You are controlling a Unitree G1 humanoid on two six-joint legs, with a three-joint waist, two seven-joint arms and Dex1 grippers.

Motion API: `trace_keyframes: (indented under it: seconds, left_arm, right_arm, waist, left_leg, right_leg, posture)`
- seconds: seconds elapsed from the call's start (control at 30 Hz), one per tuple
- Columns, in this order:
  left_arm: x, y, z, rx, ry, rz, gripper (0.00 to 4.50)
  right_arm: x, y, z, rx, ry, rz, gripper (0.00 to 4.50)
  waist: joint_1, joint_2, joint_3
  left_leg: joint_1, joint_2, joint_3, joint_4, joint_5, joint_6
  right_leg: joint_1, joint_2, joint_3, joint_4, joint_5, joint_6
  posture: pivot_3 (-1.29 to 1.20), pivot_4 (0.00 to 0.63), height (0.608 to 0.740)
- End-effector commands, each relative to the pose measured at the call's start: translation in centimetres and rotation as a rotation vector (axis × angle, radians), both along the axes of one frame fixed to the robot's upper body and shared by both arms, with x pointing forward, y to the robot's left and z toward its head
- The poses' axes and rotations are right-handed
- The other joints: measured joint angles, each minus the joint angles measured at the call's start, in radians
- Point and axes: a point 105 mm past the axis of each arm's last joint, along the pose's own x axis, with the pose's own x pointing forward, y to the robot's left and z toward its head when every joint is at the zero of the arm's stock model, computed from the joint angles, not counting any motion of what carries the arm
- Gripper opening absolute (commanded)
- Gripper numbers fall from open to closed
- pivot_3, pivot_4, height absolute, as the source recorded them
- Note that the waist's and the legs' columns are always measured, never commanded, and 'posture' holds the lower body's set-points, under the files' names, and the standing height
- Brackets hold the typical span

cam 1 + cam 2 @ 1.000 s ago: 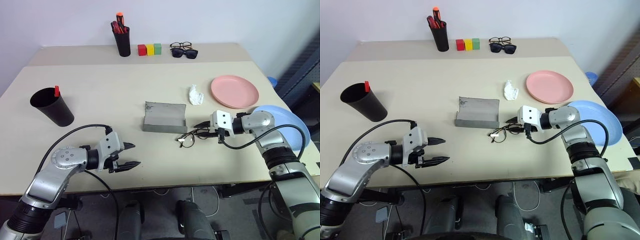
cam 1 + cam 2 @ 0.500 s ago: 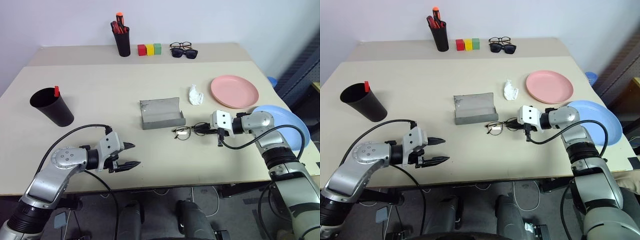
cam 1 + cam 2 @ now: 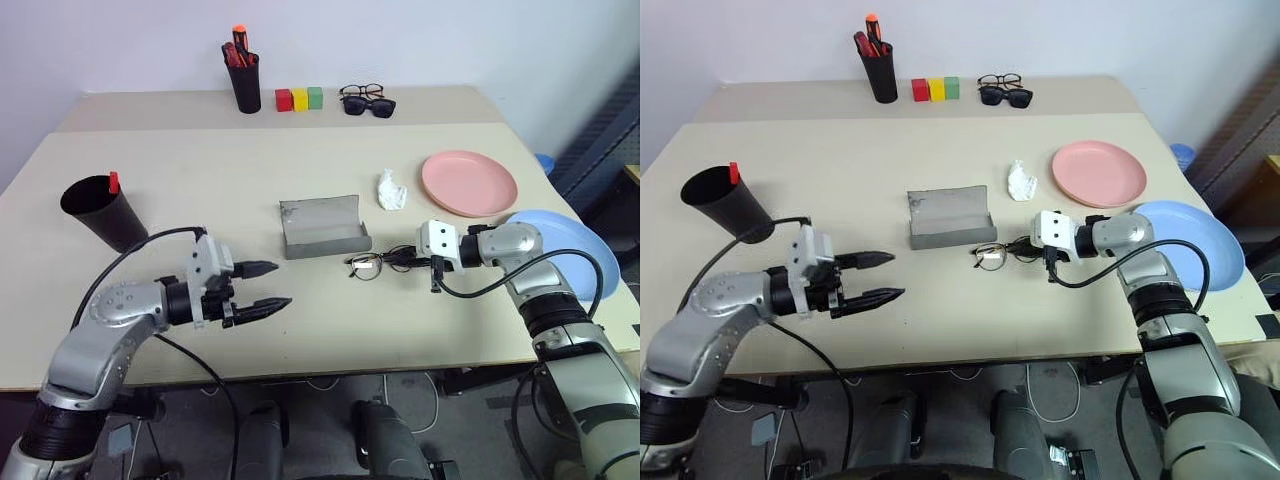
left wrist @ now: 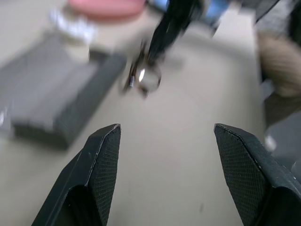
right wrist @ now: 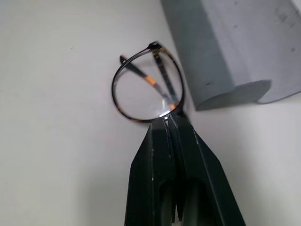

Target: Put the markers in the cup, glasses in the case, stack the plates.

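My right claw (image 5: 170,123) is pinching fully closed on the thin dark wire-framed glasses (image 3: 372,264), gripping them at the frame's edge while they are lying on the beige table (image 3: 200,190) just in front of the open grey hard-shell case (image 3: 322,227). My left claw (image 3: 262,287) is hanging wide open and empty above the table's near side. Further out, the salmon pink plastic plate (image 3: 469,183) is sitting beside the light blue plate (image 3: 585,247), and the wide black tapered cup (image 3: 103,212) is holding a red-capped marker (image 3: 113,182).
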Motion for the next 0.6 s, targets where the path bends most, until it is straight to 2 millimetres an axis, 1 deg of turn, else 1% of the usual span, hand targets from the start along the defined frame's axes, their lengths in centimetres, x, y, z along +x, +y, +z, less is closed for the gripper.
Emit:
trace_keyframes:
  seconds: [0.03,0.17,0.4,0.5,0.53,0.6]
  left_arm:
    - [-0.06,0.14,0.60,-0.041,-0.031,-0.009,3.24]
    - [-0.84,0.24,0.14,-0.027,0.042,-0.071,3.24]
    - [-0.95,0.20,0.18,-0.019,0.032,-0.080,3.24]
    - [-0.97,0.20,0.10,-0.013,0.027,-0.077,3.24]
    - [-1.00,0.23,0.08,-0.012,0.027,-0.076,3.24]
    - [-1.01,0.25,0.04,-0.010,0.028,-0.074,3.24]
  right_arm:
    - [0.67,0.09,1.44,0.018,-0.061,-0.006,0.03]
    - [0.97,0.11,1.56,0.020,-0.073,-0.014,0.03]
    - [1.11,-0.07,1.06,0.004,-0.057,-0.023,0.03]
    - [1.16,-0.10,1.07,0.001,-0.055,-0.026,0.84]
    - [1.18,-0.10,1.15,0.000,-0.064,-0.026,1.23]
    - [1.33,-0.08,1.42,0.005,-0.084,-0.031,2.17]
  waist:
    - [-0.001,0.000,0.000]
    - [0.000,0.000,0.000]
    - [0.000,0.000,0.000]
    - [0.000,0.000,0.000]
    - [0.000,0.000,0.000]
    - [0.000,0.000,0.000]
  left_leg:
    - [0.000,0.000,0.000,0.000,0.000,0.000]
    - [0.000,0.000,0.000,0.000,0.000,0.000]
    - [0.000,0.000,0.000,0.000,0.000,0.000]
    - [0.000,0.000,0.000,0.000,0.000,0.000]
    - [0.000,0.000,0.000,0.000,0.000,0.000]
    - [0.000,0.000,0.000,0.000,0.000,0.000]
  right_leg:
    - [0.000,0.000,0.000,0.000,0.000,0.000]
    - [0.000,0.000,0.000,0.000,0.000,0.000]
    - [0.000,0.000,0.000,0.000,0.000,0.000]
    - [0.000,0.000,0.000,0.000,0.000,0.000]
    - [0.000,0.000,0.000,0.000,0.000,0.000]
    - [0.000,0.000,0.000,0.000,0.000,0.000]
  posture:
    - [0.00,0.150,0.740]
    - [0.00,0.150,0.740]
    - [0.00,0.150,0.740]
    - [0.00,0.150,0.740]
    - [0.00,0.150,0.740]
    - [0.00,0.150,0.740]
